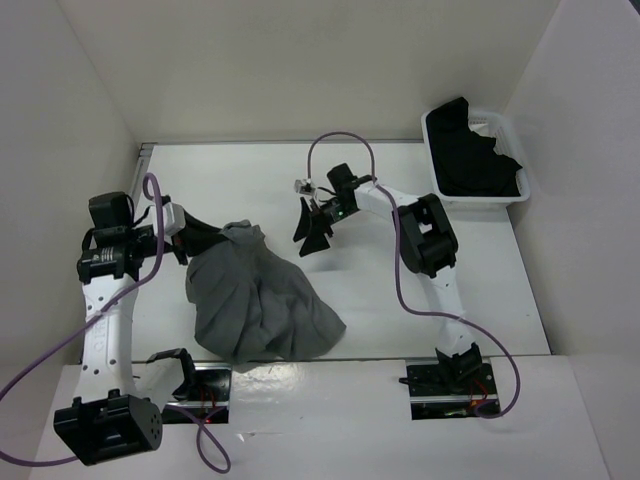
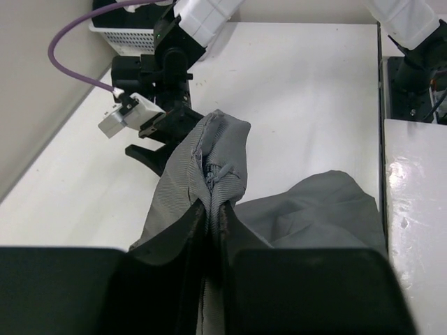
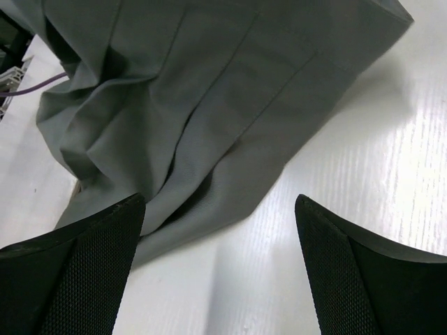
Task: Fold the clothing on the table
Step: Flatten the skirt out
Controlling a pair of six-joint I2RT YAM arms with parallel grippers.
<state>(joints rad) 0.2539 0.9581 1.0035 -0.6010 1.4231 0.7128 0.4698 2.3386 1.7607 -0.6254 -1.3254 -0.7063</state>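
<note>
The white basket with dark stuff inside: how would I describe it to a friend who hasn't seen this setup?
Find the white table, walled in white, and look to its far right corner, past the right arm. A small white plastic bin sits there. It alone holds black cloth; the grey skirt hangs over the tabletop.

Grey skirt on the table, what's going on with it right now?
The left hand is clamped on a bunched edge of the grey skirt, and the rest of it hangs down toward the table. The right hand hangs open just beside the skirt, holding nothing. No neat fold is made yet.
</note>
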